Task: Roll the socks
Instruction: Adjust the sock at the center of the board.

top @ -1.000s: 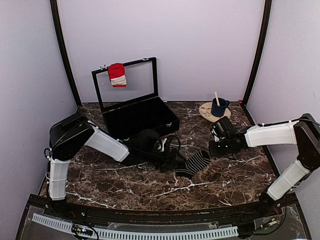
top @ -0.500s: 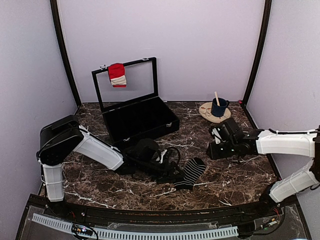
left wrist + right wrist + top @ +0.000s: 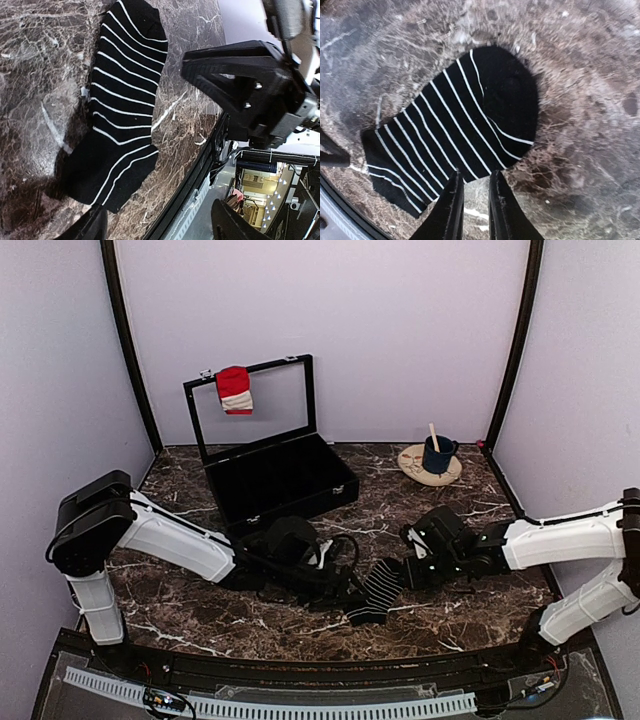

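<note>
Two right fingers (image 3: 454,210) stand close together, a narrow gap between them, just below a black striped sock (image 3: 457,132) lying flat at frame centre. Left fingers (image 3: 240,82) spread wide beside that sock on the marble surface (image 3: 450,605). Upper left, a red sock (image 3: 234,389) hangs on the black case's (image 3: 280,475) lid.

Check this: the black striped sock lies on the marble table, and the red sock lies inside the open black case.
One thing is wrong: the red sock is not inside the black case; it hangs over the top edge of its raised lid, as the top external view shows. The black striped sock does lie on the marble table.
</note>
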You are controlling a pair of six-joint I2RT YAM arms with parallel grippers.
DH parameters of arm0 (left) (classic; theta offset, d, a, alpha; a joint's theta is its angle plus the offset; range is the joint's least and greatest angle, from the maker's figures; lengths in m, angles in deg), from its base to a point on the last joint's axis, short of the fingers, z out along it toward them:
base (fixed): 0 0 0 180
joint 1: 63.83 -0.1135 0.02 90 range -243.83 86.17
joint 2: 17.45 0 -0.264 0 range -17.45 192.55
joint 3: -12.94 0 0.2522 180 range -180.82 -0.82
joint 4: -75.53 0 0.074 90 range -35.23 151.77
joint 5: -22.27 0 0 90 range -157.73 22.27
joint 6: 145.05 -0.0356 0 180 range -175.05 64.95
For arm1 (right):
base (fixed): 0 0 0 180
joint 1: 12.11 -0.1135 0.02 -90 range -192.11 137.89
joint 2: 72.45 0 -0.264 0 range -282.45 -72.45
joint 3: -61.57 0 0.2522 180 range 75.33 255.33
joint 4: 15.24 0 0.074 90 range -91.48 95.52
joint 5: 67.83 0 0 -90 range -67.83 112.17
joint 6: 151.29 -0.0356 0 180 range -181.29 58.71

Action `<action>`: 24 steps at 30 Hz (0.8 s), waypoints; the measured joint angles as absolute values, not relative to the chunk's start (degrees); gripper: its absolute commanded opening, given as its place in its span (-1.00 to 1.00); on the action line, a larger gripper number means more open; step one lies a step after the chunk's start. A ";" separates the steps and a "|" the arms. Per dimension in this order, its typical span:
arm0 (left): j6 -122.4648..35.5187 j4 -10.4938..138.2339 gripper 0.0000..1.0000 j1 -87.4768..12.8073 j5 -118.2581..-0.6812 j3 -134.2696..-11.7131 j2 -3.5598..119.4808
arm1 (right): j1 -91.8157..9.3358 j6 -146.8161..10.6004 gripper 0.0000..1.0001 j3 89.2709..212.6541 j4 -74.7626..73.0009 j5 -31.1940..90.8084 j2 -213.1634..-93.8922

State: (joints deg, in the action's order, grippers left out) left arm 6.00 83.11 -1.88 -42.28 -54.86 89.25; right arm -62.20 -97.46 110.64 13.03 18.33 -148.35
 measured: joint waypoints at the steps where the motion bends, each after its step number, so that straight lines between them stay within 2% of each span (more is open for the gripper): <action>1: 5.98 83.04 0.47 -1.77 -42.50 -54.75 89.03 | -62.31 -97.63 -0.66 110.64 12.59 18.44 -149.13; 10: 3.58 81.06 0.47 -1.31 -45.16 -52.50 84.79 | -62.39 -97.24 -0.66 113.06 9.27 19.42 -158.07; 24: -3.48 76.31 0.47 -1.31 -48.92 -49.20 77.38 | -62.50 -89.94 -0.59 130.97 6.77 22.96 -175.67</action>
